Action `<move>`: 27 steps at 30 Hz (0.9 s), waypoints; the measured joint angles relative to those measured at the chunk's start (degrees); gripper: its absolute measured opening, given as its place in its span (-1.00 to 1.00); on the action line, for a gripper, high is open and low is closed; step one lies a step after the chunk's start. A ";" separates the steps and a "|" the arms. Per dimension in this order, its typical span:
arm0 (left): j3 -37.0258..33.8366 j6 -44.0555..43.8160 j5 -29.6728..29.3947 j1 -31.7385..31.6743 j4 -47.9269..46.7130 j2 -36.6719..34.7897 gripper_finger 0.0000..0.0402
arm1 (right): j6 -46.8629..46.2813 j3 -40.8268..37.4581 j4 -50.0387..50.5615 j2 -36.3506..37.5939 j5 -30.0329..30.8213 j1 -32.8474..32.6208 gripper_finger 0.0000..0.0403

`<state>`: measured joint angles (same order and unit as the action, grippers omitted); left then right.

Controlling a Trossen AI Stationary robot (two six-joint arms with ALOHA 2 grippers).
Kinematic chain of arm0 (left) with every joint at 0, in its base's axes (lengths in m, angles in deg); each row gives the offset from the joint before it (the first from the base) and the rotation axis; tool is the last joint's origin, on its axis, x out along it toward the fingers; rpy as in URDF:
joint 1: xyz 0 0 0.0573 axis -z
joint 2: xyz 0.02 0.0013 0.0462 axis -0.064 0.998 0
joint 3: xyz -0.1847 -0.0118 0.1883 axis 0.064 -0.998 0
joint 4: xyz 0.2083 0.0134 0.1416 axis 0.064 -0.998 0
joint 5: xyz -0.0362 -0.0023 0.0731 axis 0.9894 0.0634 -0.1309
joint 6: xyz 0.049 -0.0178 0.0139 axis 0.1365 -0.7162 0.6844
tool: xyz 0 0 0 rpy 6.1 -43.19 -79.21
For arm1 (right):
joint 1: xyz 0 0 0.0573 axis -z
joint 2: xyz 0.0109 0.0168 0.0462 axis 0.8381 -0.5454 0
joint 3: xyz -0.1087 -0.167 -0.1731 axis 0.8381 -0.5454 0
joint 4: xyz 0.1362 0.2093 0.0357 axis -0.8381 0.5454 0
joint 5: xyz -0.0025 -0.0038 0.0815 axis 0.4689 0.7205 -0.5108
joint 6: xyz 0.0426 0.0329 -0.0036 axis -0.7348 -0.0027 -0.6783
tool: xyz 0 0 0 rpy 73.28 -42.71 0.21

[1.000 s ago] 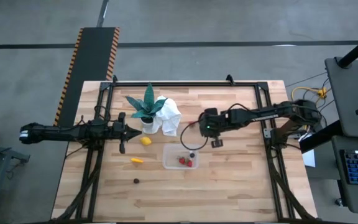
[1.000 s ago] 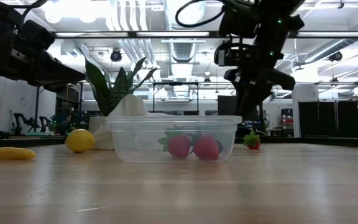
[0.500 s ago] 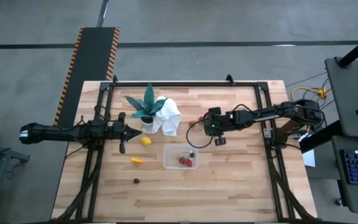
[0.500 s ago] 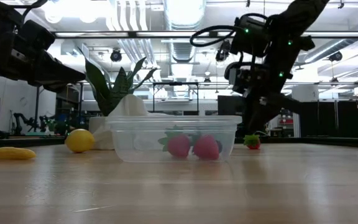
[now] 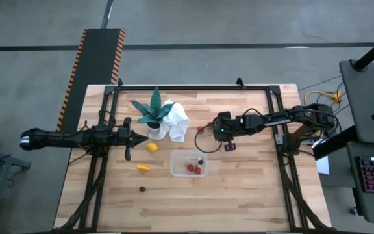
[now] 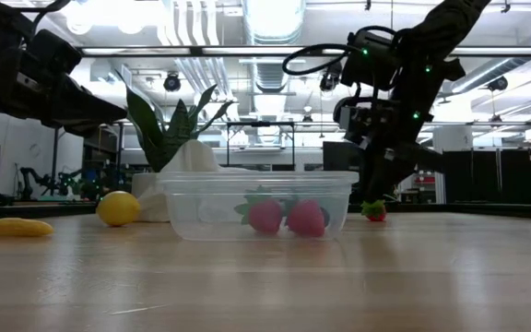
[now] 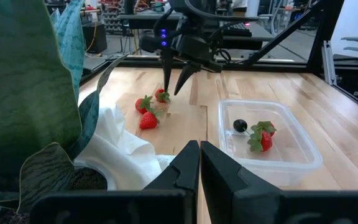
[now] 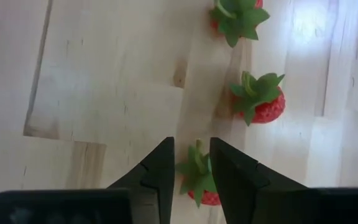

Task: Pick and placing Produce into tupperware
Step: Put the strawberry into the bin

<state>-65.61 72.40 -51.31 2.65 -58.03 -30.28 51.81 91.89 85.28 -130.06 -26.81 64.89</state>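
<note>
Clear rectangular plastic tupperware (image 5: 188,164) holds two red strawberries (image 5: 193,169) and a dark berry; right end effector (image 8: 191,169), part-open, straddles a bench strawberry (image 8: 199,183), seemingly ungripped.

Grey concrete floor (image 5: 239,26) surrounds the table; bright ceiling lights (image 6: 275,18) and ducts overhead.

Green potted plant (image 5: 153,112), white cloth (image 5: 176,121) beside it, wooden table (image 5: 239,188)
</note>
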 joint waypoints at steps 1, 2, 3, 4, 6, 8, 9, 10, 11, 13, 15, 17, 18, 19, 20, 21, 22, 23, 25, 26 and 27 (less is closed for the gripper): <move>0.00 0.00 0.00 0.00 0.00 0.02 -1.00 | 0.00 -0.03 -0.02 -0.02 -0.01 0.10 -0.54; 0.00 0.00 0.00 0.00 0.00 0.02 -1.00 | 0.00 -0.05 -0.12 -0.02 -0.08 0.13 -0.54; 0.00 0.02 0.00 0.00 0.00 0.02 -1.00 | 0.00 -0.09 -0.41 -0.02 -0.14 0.32 -0.54; 0.00 0.02 0.00 0.00 0.00 0.02 -1.00 | 0.00 -0.15 -0.75 -0.02 -0.42 0.44 -0.54; 0.00 0.02 0.00 0.00 0.01 0.02 -1.00 | 0.00 -0.59 -1.73 -0.02 -0.97 0.79 -0.53; 0.00 0.02 0.00 0.00 0.00 0.00 -1.00 | 0.00 -0.66 -2.21 -0.02 -0.99 1.05 -0.52; 0.00 0.02 0.00 0.00 0.00 0.00 -1.00 | 0.00 -0.66 -2.34 -0.02 -0.99 1.11 -0.53; 0.00 0.02 0.00 0.00 0.02 0.00 -1.00 | 0.00 -0.68 -2.34 -0.02 -0.99 1.15 -0.53; 0.00 0.02 0.00 0.00 0.02 0.00 -1.00 | 0.00 -0.72 -2.32 -0.02 -0.99 1.25 -0.54; 0.00 0.02 0.00 0.00 0.02 0.00 -1.00 | 0.00 -0.73 -2.33 -0.04 -1.05 1.49 -0.55; 0.00 0.02 0.00 0.00 0.01 0.00 -1.00 | -0.01 -0.73 -2.53 -0.03 -1.20 1.58 -0.56; 0.00 0.02 -0.01 0.00 0.02 0.01 -1.00 | 0.00 -0.78 -2.68 -0.20 -1.57 1.60 -0.56; 0.00 0.02 0.00 0.00 0.00 0.02 -1.00 | -0.02 -0.79 -2.78 -0.37 -2.16 1.60 -0.56; 0.00 0.02 0.00 0.00 0.00 0.00 -1.00 | -0.11 -0.82 -2.78 -0.58 -2.61 1.60 -0.55; 0.00 0.02 0.00 0.00 0.02 0.00 -1.00 | -0.26 -0.84 -2.73 -0.90 -2.69 1.60 -0.55; 0.00 0.02 0.00 0.00 0.00 0.00 -1.00 | -0.24 -0.84 -2.77 -1.19 -2.71 1.57 -0.54; 0.00 0.02 0.00 0.00 0.00 0.00 -1.00 | -0.24 -0.84 -2.80 -1.64 -2.72 1.57 -0.54; 0.00 0.02 0.00 -0.01 0.02 0.00 -1.00 | -0.24 -0.84 -2.77 -2.02 -2.69 1.59 -0.54; 0.00 0.02 0.00 0.00 0.02 0.02 -1.00 | -0.23 -0.85 -2.82 -2.77 -2.43 1.62 -0.54; 0.00 0.02 0.00 0.00 0.01 0.02 -1.00 | -0.24 -0.84 -2.92 -2.93 -2.27 1.65 -0.54; 0.00 0.02 -0.01 0.00 0.01 0.01 -1.00 | -0.24 -0.86 -2.84 -3.03 -2.20 1.67 -0.55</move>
<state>-65.61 72.42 -51.32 2.65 -58.02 -30.27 51.57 91.03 82.45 -133.10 -29.01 66.56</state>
